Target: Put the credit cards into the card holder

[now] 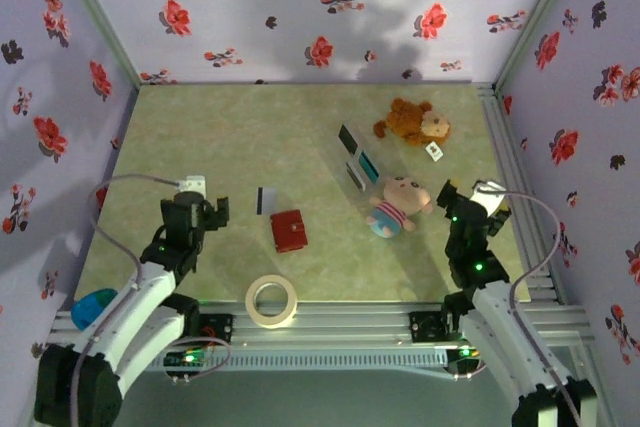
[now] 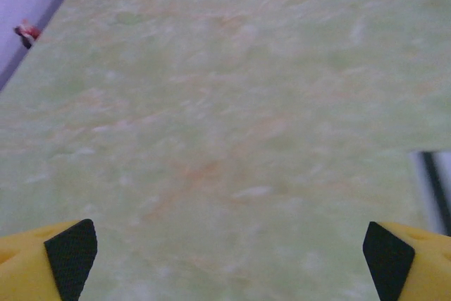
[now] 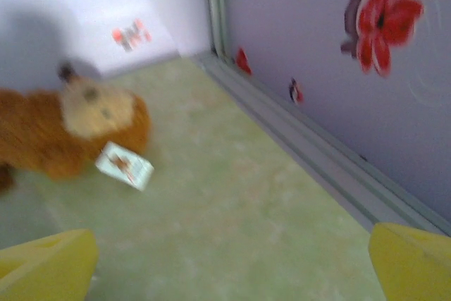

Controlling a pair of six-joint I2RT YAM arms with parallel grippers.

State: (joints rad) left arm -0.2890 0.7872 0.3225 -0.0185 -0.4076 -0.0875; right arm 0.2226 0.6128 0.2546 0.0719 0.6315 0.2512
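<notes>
Red card holder (image 1: 289,231) closed, grey card (image 1: 265,199) near

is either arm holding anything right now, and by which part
Nothing is held: left jaws and right jaws both stand wide open, empty, above the green marbled tabletop.

The pale green marbled table (image 1: 230,137) carries a closed red wallet (image 1: 289,231) near its middle, with a grey card (image 1: 265,200) just beside it. A roll of tape (image 1: 272,301) lies at the near edge. Farther right are a clear stand (image 1: 355,179) holding cards (image 1: 367,164), a brown plush toy (image 1: 412,122) and a pink doll (image 1: 397,205).
</notes>
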